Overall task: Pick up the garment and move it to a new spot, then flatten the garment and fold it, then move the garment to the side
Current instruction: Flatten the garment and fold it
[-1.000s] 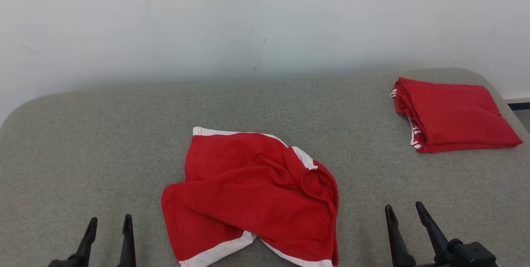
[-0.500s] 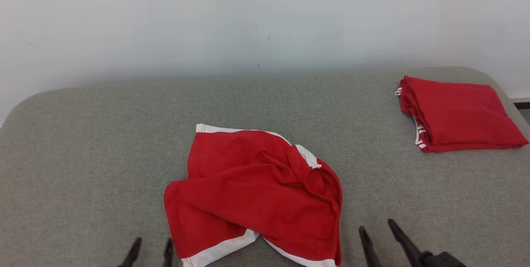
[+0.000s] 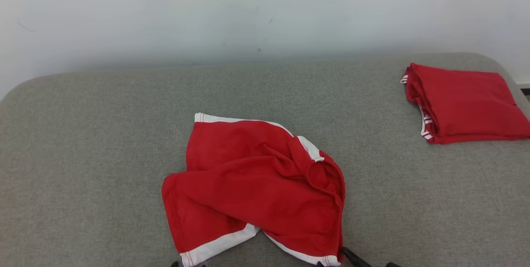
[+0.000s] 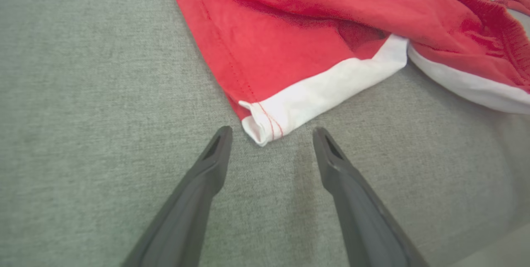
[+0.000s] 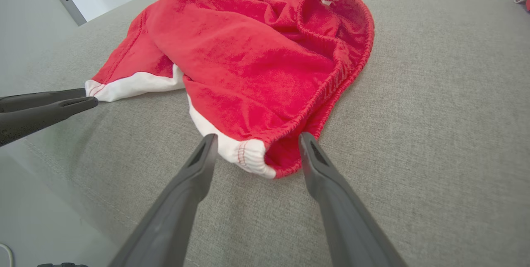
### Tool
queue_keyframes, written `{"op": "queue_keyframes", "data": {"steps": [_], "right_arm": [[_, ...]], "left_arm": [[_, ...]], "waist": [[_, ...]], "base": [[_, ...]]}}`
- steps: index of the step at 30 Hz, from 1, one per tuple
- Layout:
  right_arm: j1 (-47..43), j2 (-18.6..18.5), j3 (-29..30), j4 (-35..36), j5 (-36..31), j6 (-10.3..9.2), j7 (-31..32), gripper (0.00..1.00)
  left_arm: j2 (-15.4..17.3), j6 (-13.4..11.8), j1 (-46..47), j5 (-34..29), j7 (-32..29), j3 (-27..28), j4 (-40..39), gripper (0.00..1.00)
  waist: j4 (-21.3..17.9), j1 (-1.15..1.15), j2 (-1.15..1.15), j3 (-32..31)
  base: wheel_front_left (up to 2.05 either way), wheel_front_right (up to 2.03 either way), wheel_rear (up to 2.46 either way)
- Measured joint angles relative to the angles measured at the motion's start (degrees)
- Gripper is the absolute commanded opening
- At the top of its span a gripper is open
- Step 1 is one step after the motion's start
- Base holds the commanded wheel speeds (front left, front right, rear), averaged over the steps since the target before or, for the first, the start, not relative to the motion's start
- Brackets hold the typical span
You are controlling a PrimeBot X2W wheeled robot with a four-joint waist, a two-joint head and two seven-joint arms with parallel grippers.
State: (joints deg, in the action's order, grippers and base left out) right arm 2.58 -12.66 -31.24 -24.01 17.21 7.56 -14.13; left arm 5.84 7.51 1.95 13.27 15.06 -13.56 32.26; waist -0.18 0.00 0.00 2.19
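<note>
Garment point(image 3: 252, 188) location, head view: the red shorts with white trim lie crumpled at the front middle of the grey bench point(image 3: 83, 155). They are well apart from a folded red garment point(image 3: 466, 103) at the far right. We judge the step in hand to be the first pick-up, since the cloth rests fully on the bench.

Left wrist view: the left hand point(image 4: 271, 131) stands wide open and grips nothing. Its two fingers flank the white hem corner point(image 4: 265, 128) of one leg, which points into the gap. To grip well, we advance until the corner sits deep between the fingers. We keep the tips low on the bench and close on every layer of the fold.

Right wrist view: the right hand point(image 5: 257, 138) is likewise spread and empty. It straddles the near corner, where the white trim meets the elastic waistband point(image 5: 331, 80). The left hand appears at this view's left edge, at the other hem corner. We recommend closing both hands together, then raising them evenly so the cloth hangs between them. The likely faults are pinching the bench cover or catching a single layer.
</note>
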Motion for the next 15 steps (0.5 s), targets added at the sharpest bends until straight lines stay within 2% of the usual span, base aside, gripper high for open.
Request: {"op": "queue_keyframes", "data": {"steps": [11, 12, 13, 14, 15], "right_arm": [[7.2, 0.0, -6.2, -7.6, 3.8, 0.0, -0.6, 1.0], [7.6, 0.1, -6.5, -8.0, 4.2, 0.0, -0.6, 0.49], [7.9, 0.2, -6.9, -8.3, 4.6, 0.0, -0.7, 0.1], [8.2, 0.2, -7.3, -8.5, 5.0, 0.0, -0.7, 0.0], [8.4, 0.3, -7.5, -8.7, 5.3, 0.0, -0.8, 0.0]], "left_arm": [[-0.5, 0.0, 6.1, 2.7, 0.4, -3.1, 5.8, 0.99], [-0.5, 0.0, 6.4, 3.3, 0.4, -3.1, 5.9, 0.76], [-0.6, 0.0, 6.7, 3.9, 0.4, -3.2, 6.2, 0.07], [-0.6, 0.0, 7.0, 4.1, 0.4, -3.4, 6.3, 0.0], [-0.6, 0.0, 7.3, 4.1, 0.4, -3.5, 6.2, 0.0]], "waist": [[0.5, 0.0, 0.0, 2.7], [0.5, 0.0, 0.0, 2.7], [0.5, 0.0, 0.0, 2.8], [0.5, 0.0, 0.0, 2.8], [0.5, 0.0, 0.0, 2.8]], "base": [[0.0, 0.0, 0.0], [0.0, 0.0, 0.0], [0.0, 0.0, 0.0], [0.0, 0.0, 0.0], [0.0, 0.0, 0.0]]}}
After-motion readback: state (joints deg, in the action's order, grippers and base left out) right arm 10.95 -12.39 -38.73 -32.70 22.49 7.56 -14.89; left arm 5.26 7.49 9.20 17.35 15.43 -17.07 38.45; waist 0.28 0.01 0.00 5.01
